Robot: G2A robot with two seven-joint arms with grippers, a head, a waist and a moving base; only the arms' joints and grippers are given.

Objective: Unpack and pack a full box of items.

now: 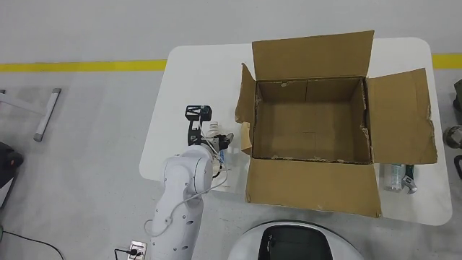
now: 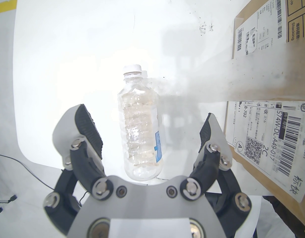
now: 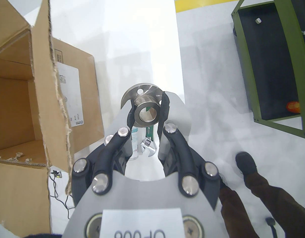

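clear plastic bottle (image 2: 140, 130) lies flat on the desk (image 2: 68, 50), left of the empty box (image 1: 310, 180). left claw (image 2: 145, 118) spread wide, the bottle centred in its gap, long axis running straight away, cap farthest. right claw (image 3: 147, 111) pinches a steel flange (image 3: 132, 95) beyond the box's right flap.

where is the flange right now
In the right wrist view, the flange is clamped in the right hand, over the wrench and beside the box.
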